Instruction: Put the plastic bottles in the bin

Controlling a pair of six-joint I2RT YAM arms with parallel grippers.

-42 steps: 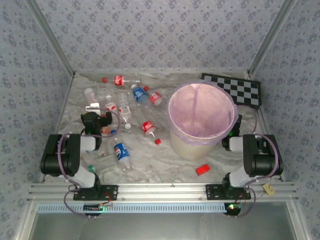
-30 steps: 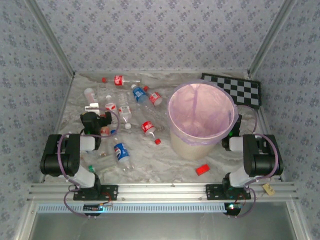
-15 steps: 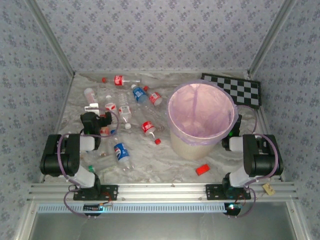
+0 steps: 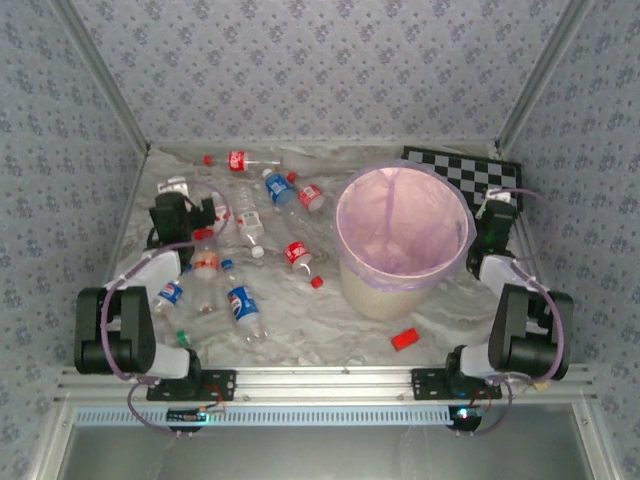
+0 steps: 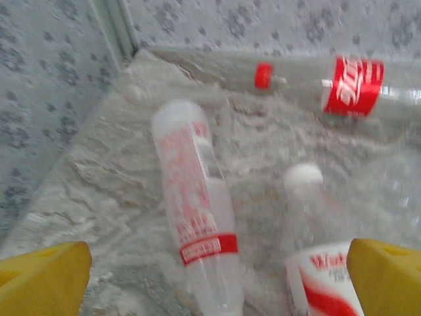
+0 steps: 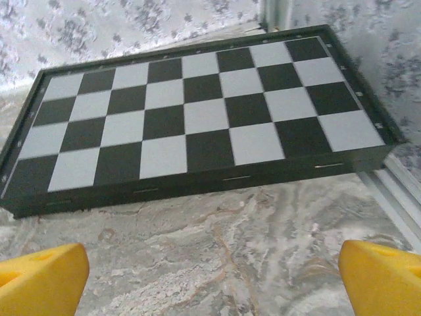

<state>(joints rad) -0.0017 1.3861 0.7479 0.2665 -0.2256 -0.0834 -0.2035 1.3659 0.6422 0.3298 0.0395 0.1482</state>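
The round cream bin (image 4: 385,298) stood on the right half of the table (image 4: 330,335). A pink-purple bag (image 4: 400,225) lined it and folded over its rim. Looking inside, I could see the smooth bag.

The plastic bottles (image 4: 249,222) lay on their sides on the table, to the left of the bin and outside it. They were small and clear. Some had red labels, like the back bottle (image 4: 237,160) by the wall. Some had blue labels, like the front bottle (image 4: 243,305). The caps were red, white, blue or green.

The left gripper (image 5: 217,276) had its yellow fingers far apart and held nothing. It hung over a pale bottle (image 5: 197,217) with a faded red label.

The right gripper (image 6: 212,278) was also spread wide and held nothing. It was near the chessboard (image 6: 197,118), behind the bin.
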